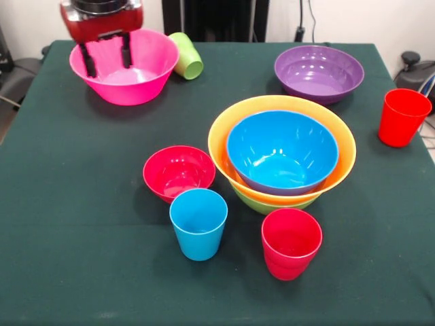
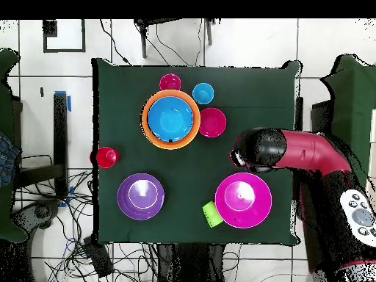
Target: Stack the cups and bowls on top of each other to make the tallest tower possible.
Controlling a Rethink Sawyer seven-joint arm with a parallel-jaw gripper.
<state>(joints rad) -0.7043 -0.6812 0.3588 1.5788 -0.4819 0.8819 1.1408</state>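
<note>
My gripper [image 1: 107, 56] is open and empty, its two black fingers [image 1: 87, 60] hanging apart in front of the big pink bowl [image 1: 146, 75] at the back left. The tower [image 1: 282, 153] stands mid-table: the blue bowl [image 1: 282, 149] nests in the orange bowl [image 1: 224, 136], which sits on the lime green bowl [image 1: 262, 204]. The small red bowl [image 1: 179, 172], the sky blue cup [image 1: 198, 223] and a red cup [image 1: 291, 242] stand upright in front of it. The lime green cup [image 1: 187, 56] lies on its side beside the pink bowl. The purple bowl [image 1: 318, 73] and the second red cup [image 1: 402, 117] stand at the right.
The dark green table [image 1: 68, 204] carries everything. In the overhead view the red arm [image 2: 294, 150] reaches in from the right, ending just beside the pink bowl [image 2: 243, 199]. The tower [image 2: 171, 119] and the purple bowl [image 2: 141, 196] lie further left there.
</note>
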